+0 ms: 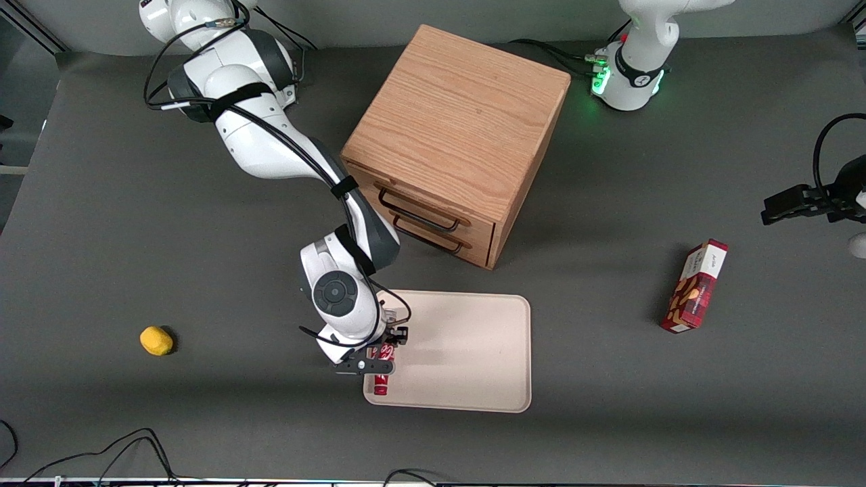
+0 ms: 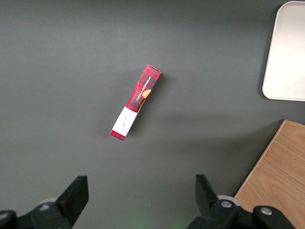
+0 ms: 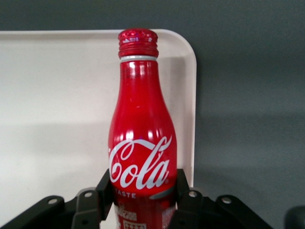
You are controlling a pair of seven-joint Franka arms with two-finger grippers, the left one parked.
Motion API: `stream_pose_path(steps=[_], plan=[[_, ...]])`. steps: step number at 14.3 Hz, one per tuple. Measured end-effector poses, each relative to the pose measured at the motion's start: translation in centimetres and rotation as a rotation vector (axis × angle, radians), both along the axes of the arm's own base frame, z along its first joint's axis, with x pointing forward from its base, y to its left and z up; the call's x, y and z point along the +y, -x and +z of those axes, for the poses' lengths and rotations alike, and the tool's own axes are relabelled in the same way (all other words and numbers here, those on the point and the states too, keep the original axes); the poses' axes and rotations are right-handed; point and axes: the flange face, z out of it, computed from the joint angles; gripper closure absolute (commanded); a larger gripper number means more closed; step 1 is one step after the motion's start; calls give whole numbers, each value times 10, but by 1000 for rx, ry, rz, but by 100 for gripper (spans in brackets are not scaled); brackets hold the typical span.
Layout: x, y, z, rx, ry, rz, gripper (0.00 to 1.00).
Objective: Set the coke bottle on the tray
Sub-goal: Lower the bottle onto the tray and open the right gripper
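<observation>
**Item 1, tool** (image 1: 379,360): right arm's two-finger tool, positioned over the tray's working-arm edge, near the corner closest to the front camera. Fingers (image 3: 106,187) closed against the lower body of the coke bottle, one on each flank; holding it.

**Item 2, coke bottle** (image 3: 142,138): slim red bottle, white script, red cap. Held in the tool, over the tray's rim zone. In the front view its cap end points toward 6 o'clock. Whether any part touches the tray surface cannot be told.

**Item 3, tray** (image 1: 467,352): flat beige rectangle, rounded corners, low rim. Lies on the tabletop (image 1: 101,237), in front of the drawer cabinet. Otherwise unoccupied.

**Item 4, drawer cabinet** (image 1: 460,128): wooden, two dark handles, at 12 o'clock from the tray.

**Item 5, snack box** (image 1: 695,287): red, toward the parked arm's end, at 3 o'clock from the tray, well apart.

**Item 6, yellow object** (image 1: 155,340): small, toward the working arm's end, at 9 o'clock from the tool.

**Step in hand (judged):** placement phase; bottle carried to the tray, not yet released.

**Next move calls for (judged):** parting the fingers and withdrawing clear.
</observation>
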Motion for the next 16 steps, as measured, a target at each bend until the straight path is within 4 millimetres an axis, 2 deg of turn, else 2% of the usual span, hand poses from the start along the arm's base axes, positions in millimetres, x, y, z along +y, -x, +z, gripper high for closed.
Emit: stream_pose_path(steps=[1,2,3,4,13,15,16], plan=[[0,1,-4,4,2,0,80],[0,1,-7,6,4,0,57],[-1,1,-9,7,4,0,12],[0,1,-11,5,3,0,0],[0,0,-10,-4,0,3,0],[1,-2,-4,-15,-5,3,0],[1,-5,6,-28,-10,2,0]])
